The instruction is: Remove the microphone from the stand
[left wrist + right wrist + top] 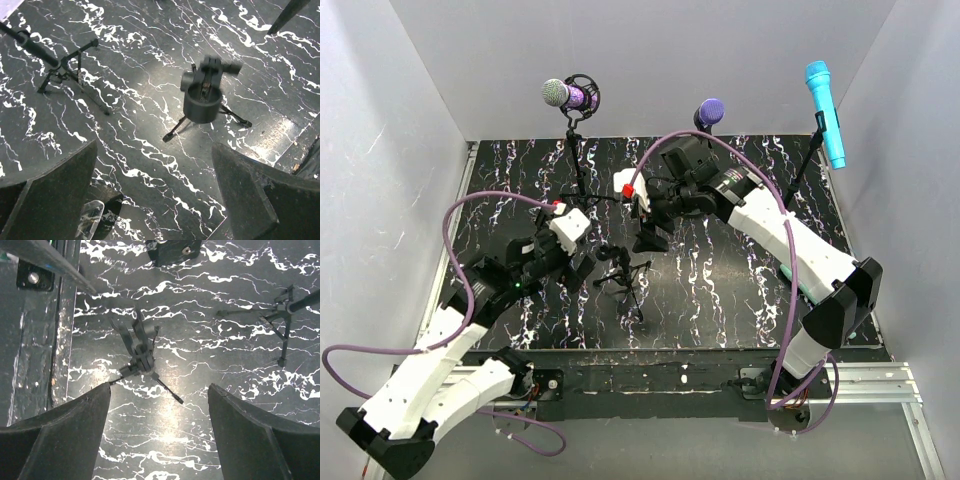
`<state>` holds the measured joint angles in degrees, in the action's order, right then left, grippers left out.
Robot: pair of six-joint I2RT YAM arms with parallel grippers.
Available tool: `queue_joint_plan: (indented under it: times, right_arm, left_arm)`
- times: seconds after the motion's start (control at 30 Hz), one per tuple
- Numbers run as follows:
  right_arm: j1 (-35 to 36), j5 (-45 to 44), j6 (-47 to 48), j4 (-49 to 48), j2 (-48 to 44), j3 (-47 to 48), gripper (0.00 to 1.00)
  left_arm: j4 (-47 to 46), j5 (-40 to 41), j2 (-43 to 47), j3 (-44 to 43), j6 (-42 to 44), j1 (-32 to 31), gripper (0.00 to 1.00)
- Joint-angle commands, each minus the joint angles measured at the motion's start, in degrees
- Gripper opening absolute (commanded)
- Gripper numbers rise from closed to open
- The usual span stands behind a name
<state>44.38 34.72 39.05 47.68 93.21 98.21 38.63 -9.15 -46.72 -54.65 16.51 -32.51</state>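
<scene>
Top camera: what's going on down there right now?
Both arms reach out over the black marbled table. The left gripper and the right gripper are open and hold nothing, hovering close to a small tripod stand whose holder is empty. A silver-headed microphone and a blue microphone sit mounted at the back, and neither gripper touches them.
</scene>
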Motion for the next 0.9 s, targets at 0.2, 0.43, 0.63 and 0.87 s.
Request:
queue_joint_plan:
  times: [0.2,0.43,0.63,0.87]
  right_arm:
    - [-0.7,-9.5,-14.2,-11.6,-10.6,-4.9,0.88]
    - [-1.4,-27.7,-15.4,-24.2,-25.6,-23.7,0.89]
    - [-4.9,-25.9,-19.3,-27.5,-37.2,-32.7,0.9]
    - [-8.6,-20.2,-28.8,-20.5,-34.1,-28.1,0.91]
  left_arm:
    - [9.2,2.9,-5.0,-7.1,4.2,-4.7,0.98]
    - [15.9,10.6,-12.2,-15.6,5.0,-4.9,0.98]
    - [32.4,-0.5,-25.1,-36.1,12.2,-3.8,0.98]
    - [34.7,-16.0,-36.0,-47.0,18.1,-4.0,0.98]
